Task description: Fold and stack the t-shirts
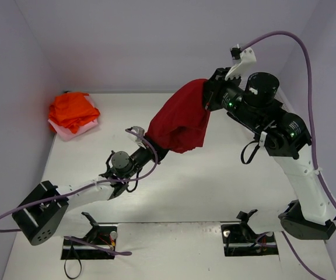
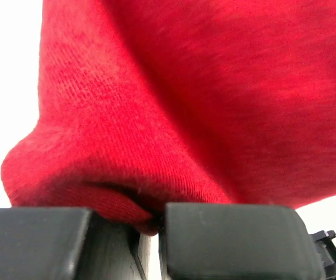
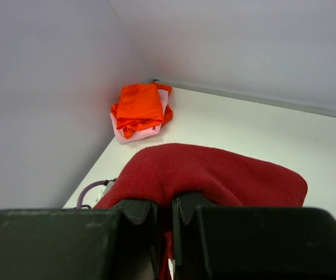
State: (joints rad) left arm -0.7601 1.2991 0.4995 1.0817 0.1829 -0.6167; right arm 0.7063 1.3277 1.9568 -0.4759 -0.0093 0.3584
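While dark red t-shirt (image 1: 179,119) hangs above table (image 1: 214,186), left claw (image 1: 154,150) grasping its lower end, right claw (image 1: 210,93) grasping its upper end, orange t-shirt (image 1: 72,109) atop pale pink t-shirt (image 1: 69,133) in far-left corner.

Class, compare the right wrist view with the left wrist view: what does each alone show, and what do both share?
Right wrist only: the orange shirt lying on the pale pink shirt in a corner, and the right pincer shut on cloth. Left wrist only: the left pincer shut on a rolled edge. Both: the dark red shirt.
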